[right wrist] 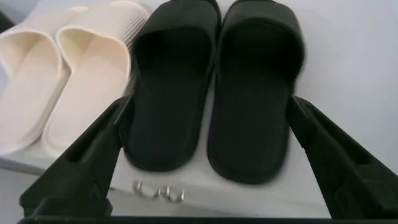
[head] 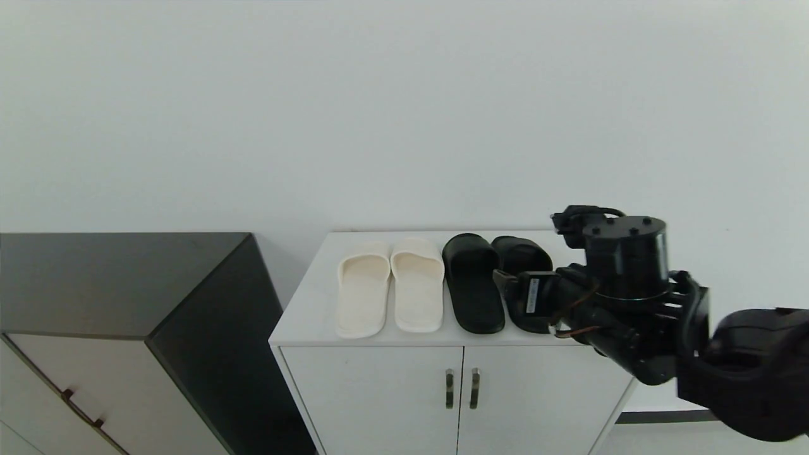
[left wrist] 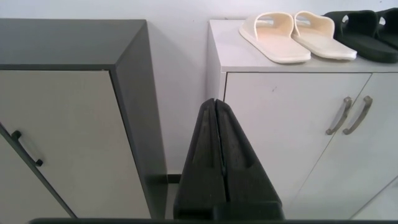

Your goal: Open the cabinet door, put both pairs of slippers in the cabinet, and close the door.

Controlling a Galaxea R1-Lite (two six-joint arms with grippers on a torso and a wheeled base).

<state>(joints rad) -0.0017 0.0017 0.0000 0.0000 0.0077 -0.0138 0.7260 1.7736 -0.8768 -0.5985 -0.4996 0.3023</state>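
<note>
Heels of the black slippers [right wrist: 249,99] face the right gripper [right wrist: 205,115], whose fingers are spread wide enough to bracket both. The pair lies just ahead of them on top of the white cabinet [head: 303,313], long axes in line with the reach. The left gripper [left wrist: 215,109], fingers pressed together, hangs low and well off. The doors [head: 537,398] are closed and probably need opening first.

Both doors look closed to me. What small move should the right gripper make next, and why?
Probably lower the right gripper to the right door's handle. The cabinet is shut, but this gripper, open, hangs over the black slippers near the top's front edge.
</note>
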